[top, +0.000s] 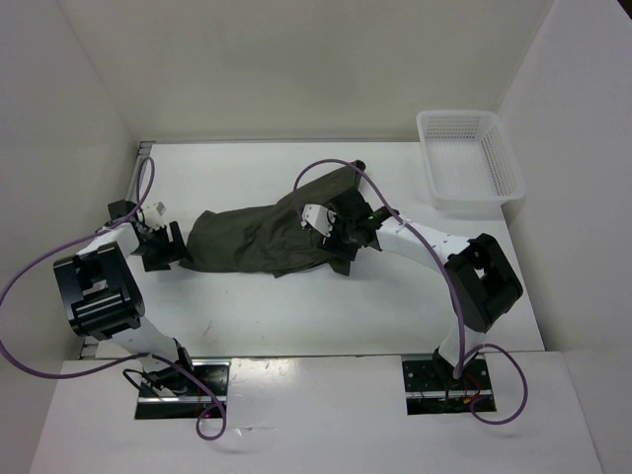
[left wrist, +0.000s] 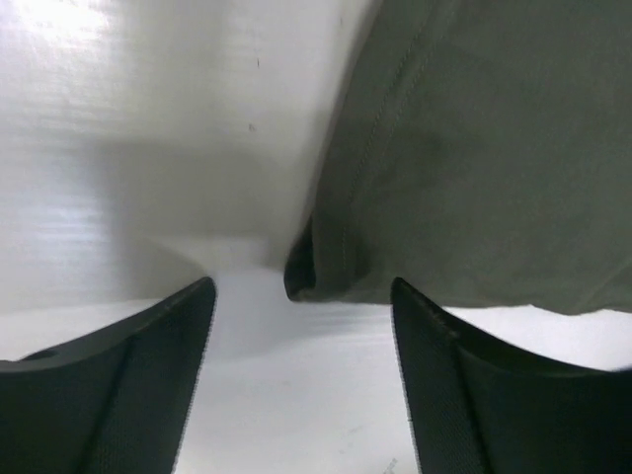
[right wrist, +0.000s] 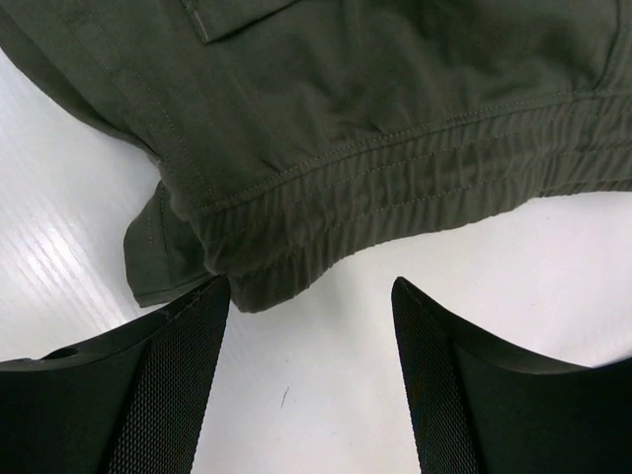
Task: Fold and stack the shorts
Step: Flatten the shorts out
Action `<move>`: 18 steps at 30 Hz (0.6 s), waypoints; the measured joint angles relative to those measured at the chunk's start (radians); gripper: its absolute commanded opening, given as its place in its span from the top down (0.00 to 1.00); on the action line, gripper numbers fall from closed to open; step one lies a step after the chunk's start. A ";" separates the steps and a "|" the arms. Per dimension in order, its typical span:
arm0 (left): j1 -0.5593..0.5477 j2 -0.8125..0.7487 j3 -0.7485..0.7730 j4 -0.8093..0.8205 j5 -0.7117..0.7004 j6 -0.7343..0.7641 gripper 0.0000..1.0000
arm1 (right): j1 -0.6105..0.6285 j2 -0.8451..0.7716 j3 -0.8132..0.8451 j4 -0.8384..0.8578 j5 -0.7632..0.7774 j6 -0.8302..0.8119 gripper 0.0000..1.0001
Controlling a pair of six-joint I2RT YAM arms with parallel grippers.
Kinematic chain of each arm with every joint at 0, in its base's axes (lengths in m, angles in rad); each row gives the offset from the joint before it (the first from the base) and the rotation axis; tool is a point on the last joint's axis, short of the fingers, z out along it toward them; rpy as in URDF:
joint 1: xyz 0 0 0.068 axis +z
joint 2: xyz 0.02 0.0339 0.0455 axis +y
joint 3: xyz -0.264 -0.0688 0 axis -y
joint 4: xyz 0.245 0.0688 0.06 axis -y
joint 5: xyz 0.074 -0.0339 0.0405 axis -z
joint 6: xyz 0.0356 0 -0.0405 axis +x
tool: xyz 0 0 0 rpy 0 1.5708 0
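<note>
**White table, shorts at centre, both claws loose**

White table (top: 296,316) fills the walled cell. Shorts (top: 257,237) lie rumpled across its middle, stretched from 9 o'clock toward 2 o'clock. Basket (top: 431,168) sits in the 2 o'clock corner, well apart from the cloth. Left gripper (top: 170,247) is at the 9 o'clock end, spread and grasping nothing, with a hem corner just ahead. Right gripper (top: 341,237) hangs over the 3 o'clock end, likewise spread and empty, with the waistband just beyond its fingertips.
</note>
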 measured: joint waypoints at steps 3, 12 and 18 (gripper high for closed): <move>0.000 0.013 0.000 0.033 0.007 0.003 0.49 | 0.000 0.013 0.000 -0.002 0.003 -0.030 0.21; 0.001 0.034 -0.018 0.083 0.045 0.002 0.96 | 0.025 0.015 0.000 -0.007 0.023 -0.108 0.17; 0.001 0.032 -0.018 0.084 0.064 0.001 1.00 | 0.077 0.015 -0.026 0.011 0.024 -0.175 0.27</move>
